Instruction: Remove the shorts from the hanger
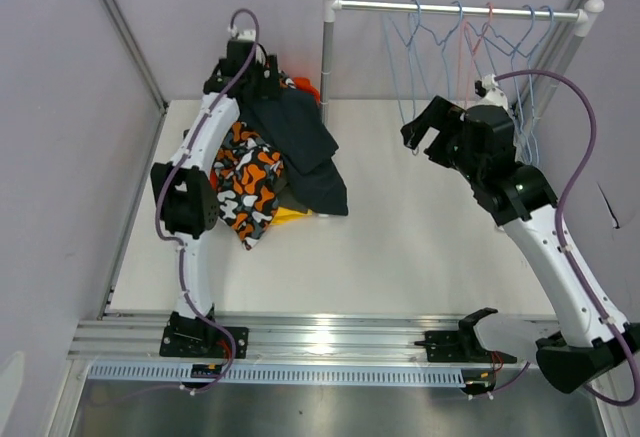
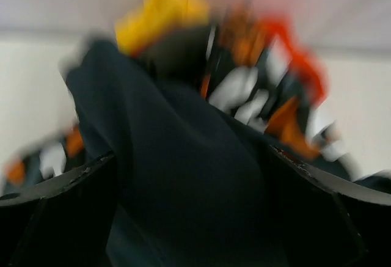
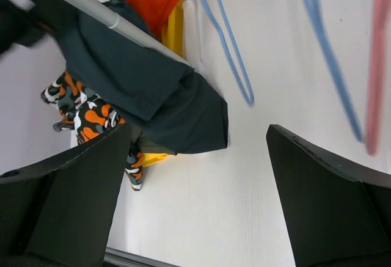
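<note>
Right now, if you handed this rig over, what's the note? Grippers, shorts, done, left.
Left gripper: open, over the pile, dark navy shorts under it; wrist view blurred.
Right gripper: open, empty, by the hangers.
Shorts: heaped at the table's far left by the rail post; navy on top, camouflage pair, yellow pair and orange-red pair showing.
Done: all hangers on the rail look bare.
Left: probably just retracting both arms.
</note>
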`<state>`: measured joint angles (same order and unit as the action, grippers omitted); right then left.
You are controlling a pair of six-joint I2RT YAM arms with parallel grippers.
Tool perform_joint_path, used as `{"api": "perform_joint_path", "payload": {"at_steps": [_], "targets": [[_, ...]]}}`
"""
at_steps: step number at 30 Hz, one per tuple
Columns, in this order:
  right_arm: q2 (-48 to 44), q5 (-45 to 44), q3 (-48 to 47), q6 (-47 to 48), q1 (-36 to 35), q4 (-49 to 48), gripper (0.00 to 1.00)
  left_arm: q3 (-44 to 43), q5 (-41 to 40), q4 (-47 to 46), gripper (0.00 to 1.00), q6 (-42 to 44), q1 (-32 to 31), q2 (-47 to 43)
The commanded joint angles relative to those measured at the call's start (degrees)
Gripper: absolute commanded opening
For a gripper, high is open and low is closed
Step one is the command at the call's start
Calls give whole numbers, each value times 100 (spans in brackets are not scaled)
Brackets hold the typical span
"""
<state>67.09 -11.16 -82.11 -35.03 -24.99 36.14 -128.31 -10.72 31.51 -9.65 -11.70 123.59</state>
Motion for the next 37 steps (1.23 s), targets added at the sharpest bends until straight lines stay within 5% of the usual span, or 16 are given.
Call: {"api": "perform_joint_path", "payload": {"at_steps": [1, 11, 16, 19, 27, 37], "targets": [[-380, -141, 54, -4, 3, -143, 99, 514, -17, 418, 99, -362, -16, -492], [-1962, 342, 1134, 1085, -269, -942, 99, 4180, -194, -364, 99, -160, -1104, -4929], [-2883, -43, 1862, 1147, -287, -687, 99, 7049, 788, -698, 99, -169, -1308, -7231], [-3341, -123, 2154, 1121, -287, -705, 99, 7782, 1027, -848, 99, -29, -1308, -8568], [-4238, 35, 3120, 1147, -269, -871, 99, 8524, 336, -857, 99, 148, -1308, -10529], [-4846, -80, 3394, 1568, -278, -854, 99, 8595, 18, -909, 99, 174, -1308, -10540]]}}
